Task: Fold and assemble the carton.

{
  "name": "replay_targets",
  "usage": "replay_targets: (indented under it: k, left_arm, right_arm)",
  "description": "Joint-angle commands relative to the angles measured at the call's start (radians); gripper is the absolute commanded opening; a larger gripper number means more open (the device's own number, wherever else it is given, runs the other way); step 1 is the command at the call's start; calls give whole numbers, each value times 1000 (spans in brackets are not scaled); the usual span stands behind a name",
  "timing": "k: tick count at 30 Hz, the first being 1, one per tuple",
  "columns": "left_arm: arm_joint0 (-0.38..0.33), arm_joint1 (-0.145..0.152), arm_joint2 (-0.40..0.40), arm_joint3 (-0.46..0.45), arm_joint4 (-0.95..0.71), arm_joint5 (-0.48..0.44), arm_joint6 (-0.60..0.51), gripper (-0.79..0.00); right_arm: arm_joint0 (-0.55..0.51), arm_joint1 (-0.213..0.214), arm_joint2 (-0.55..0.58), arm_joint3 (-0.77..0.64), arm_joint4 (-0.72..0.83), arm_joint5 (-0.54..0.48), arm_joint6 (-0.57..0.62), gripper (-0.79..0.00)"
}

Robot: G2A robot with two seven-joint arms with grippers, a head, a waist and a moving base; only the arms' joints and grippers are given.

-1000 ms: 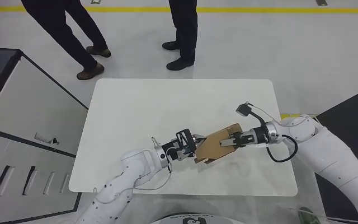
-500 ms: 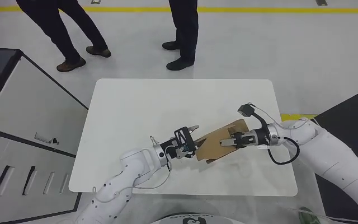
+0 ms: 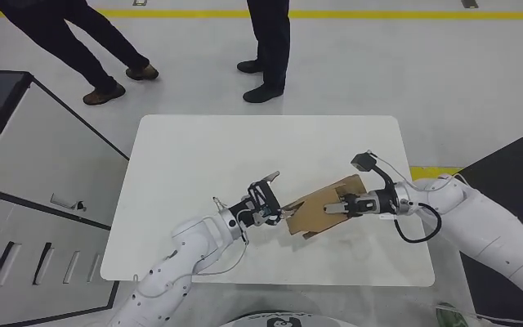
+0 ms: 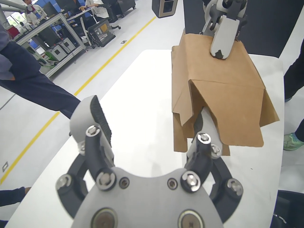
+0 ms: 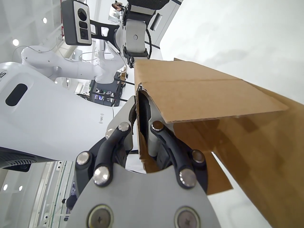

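The left tool [image 3: 278, 196] is seen spread wide above the white desk [image 3: 188, 155], with one finger [image 4: 204, 122] tucked beneath an end flap of the brown cardboard carton [image 3: 320, 211] and the other kept clear of it. The partly folded carton is found slanted, right of the desk's middle. Its far end wall is pinched by the clenched right tool [image 3: 343, 207].
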Motion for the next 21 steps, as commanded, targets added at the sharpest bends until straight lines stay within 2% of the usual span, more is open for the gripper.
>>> replay_targets:
  k: [1, 8, 21]
  left_arm:
    - [2, 1, -2, -1, 9, 20, 5, -394]
    - [5, 2, -3, -5, 15, 48, 21, -449]
    - [-1, 6, 6, -17, 17, 40, 31, -394]
  right_arm:
    - [9, 4, -15, -2, 4, -4, -4, -785]
    - [37, 15, -68, -8, 15, -18, -17, -785]
    - [99, 29, -167, -4, 25, -46, -46, -785]
